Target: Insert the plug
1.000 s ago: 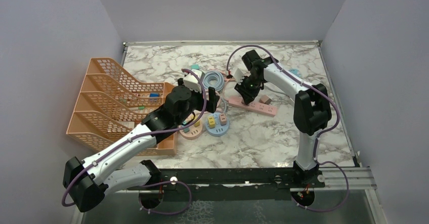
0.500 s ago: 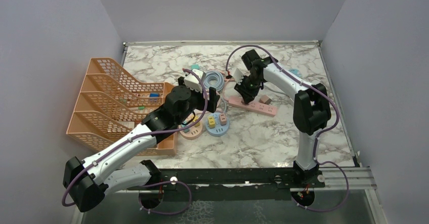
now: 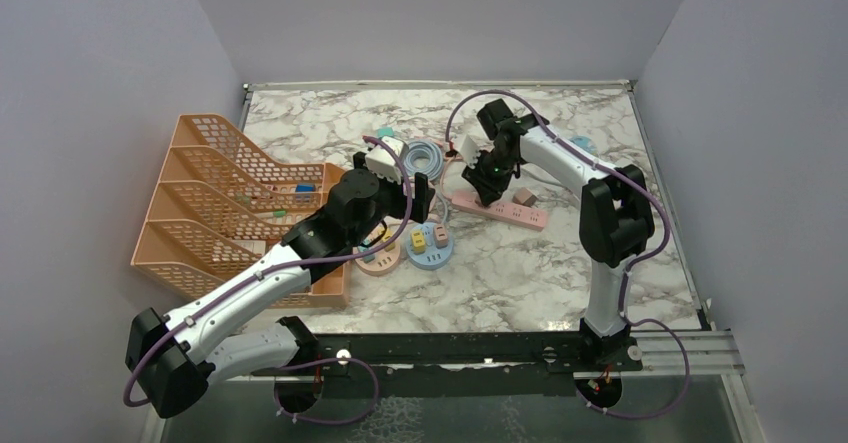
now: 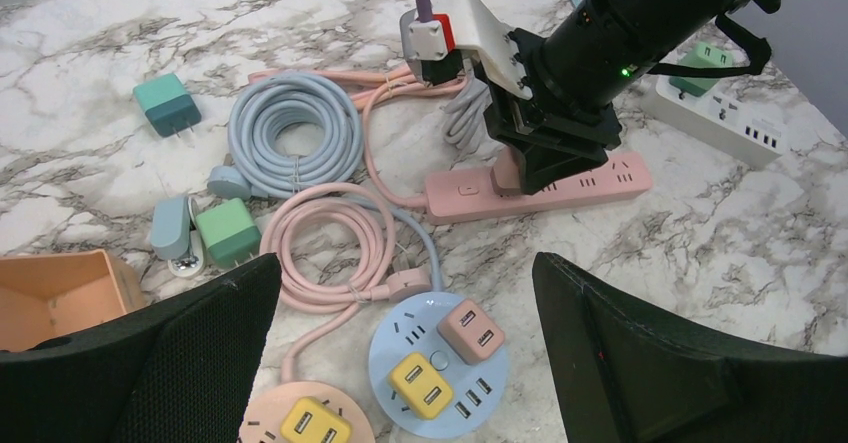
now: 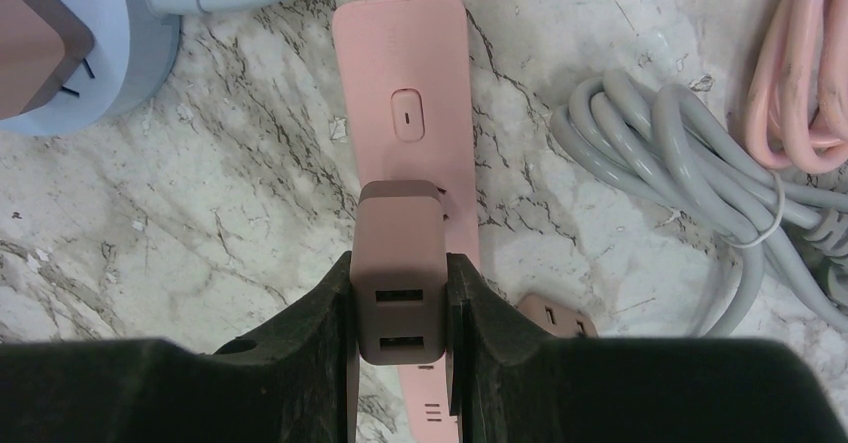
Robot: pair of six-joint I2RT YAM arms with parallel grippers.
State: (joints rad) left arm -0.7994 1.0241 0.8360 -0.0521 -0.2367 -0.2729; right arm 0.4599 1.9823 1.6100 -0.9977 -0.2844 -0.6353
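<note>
Right pincer pinching brown plug at pink power strip; left pincer spread wide.

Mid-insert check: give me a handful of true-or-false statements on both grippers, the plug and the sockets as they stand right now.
1. The right gripper is shut on the brown adapter. True.
2. The left gripper holds a plug. False: its jaws are wide open and empty.
3. The brown adapter is over the pink power strip, beside its switch. True.
4. The blue round hub has nothing plugged in. False: a yellow adapter and a pink adapter sit in it.
5. The orange rack is on the right arm's side. False: it is on the left arm's side.
</note>
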